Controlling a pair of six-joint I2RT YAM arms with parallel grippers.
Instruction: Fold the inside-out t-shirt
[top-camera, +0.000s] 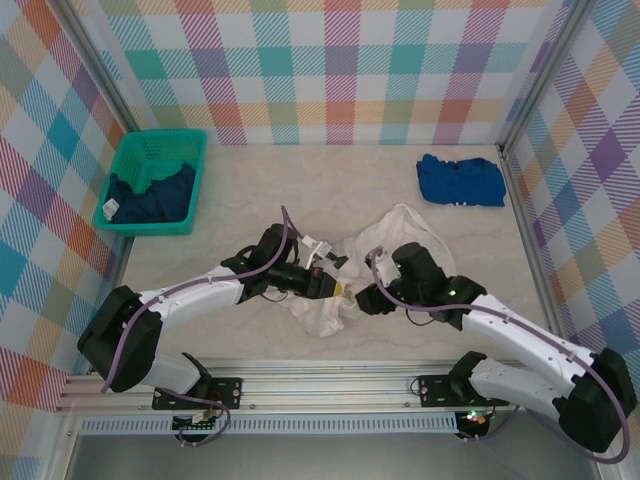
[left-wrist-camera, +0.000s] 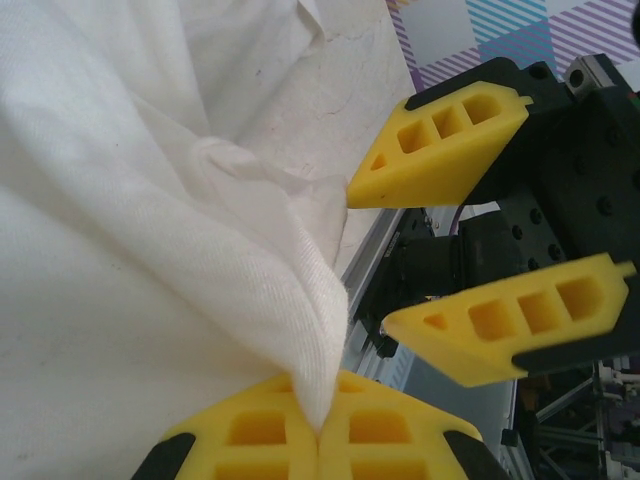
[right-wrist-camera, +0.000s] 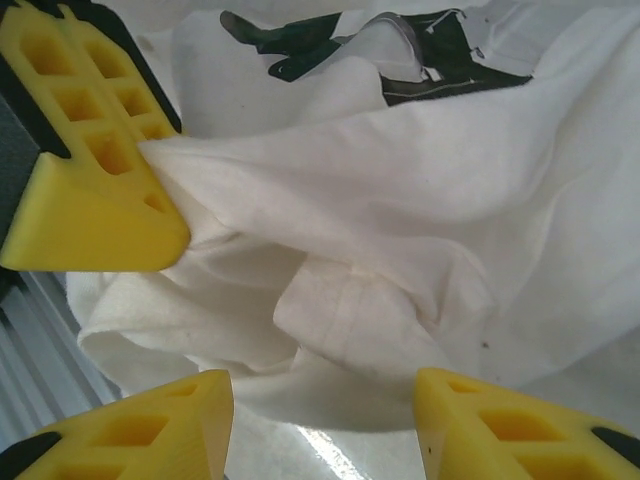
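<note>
Plainly, the left gripper (left-wrist-camera: 318, 432) was clenched on a pinched ridge of the inside-out t-shirt (top-camera: 405, 228), heaped on the counter (top-camera: 300, 180), while the right gripper (right-wrist-camera: 322, 400), jaws apart and empty, faced that ridge from just beside it.

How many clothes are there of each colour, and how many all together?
white t-shirt: 1
bright blue shirt: 1
dark navy garment, in the green basket: 1
Total: 3 clothes
</note>
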